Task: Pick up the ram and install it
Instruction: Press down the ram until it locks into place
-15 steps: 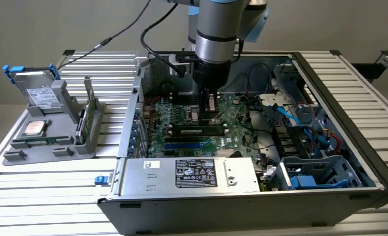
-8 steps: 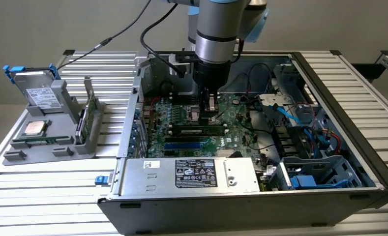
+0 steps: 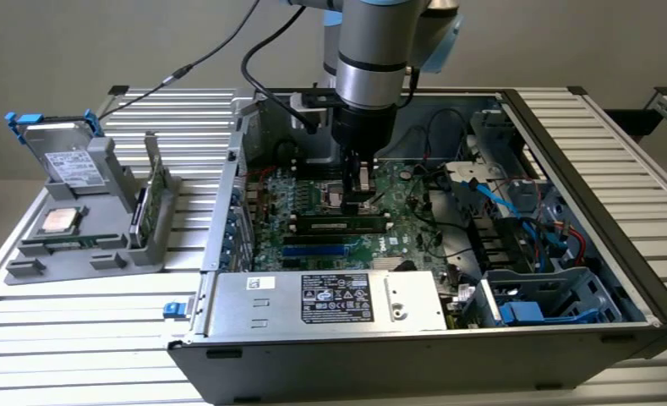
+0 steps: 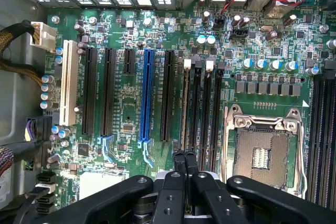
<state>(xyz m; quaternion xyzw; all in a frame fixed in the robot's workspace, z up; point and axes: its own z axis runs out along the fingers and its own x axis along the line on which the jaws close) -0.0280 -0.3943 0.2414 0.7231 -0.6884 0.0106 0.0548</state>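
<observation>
The ram (image 3: 339, 225), a long narrow stick with a small white label, stands on edge in a memory slot on the motherboard (image 3: 310, 199) inside the open computer case. In the wrist view the ram (image 4: 185, 108) shows edge-on in the slot with white end clips, beside several empty black slots. My gripper (image 3: 359, 193) hangs straight down over the board, just above one end of the stick. Its two black fingers (image 4: 178, 163) are pressed together, so the gripper (image 4: 184, 157) is shut with nothing held between them.
An empty processor socket (image 4: 261, 153) lies close beside the memory slots. The power supply (image 3: 333, 300) and cables (image 3: 514, 211) crowd the case. At the exterior view's left a grey holder (image 3: 40, 258) carries a square silver chip (image 3: 58, 220) and a green card (image 3: 153, 199).
</observation>
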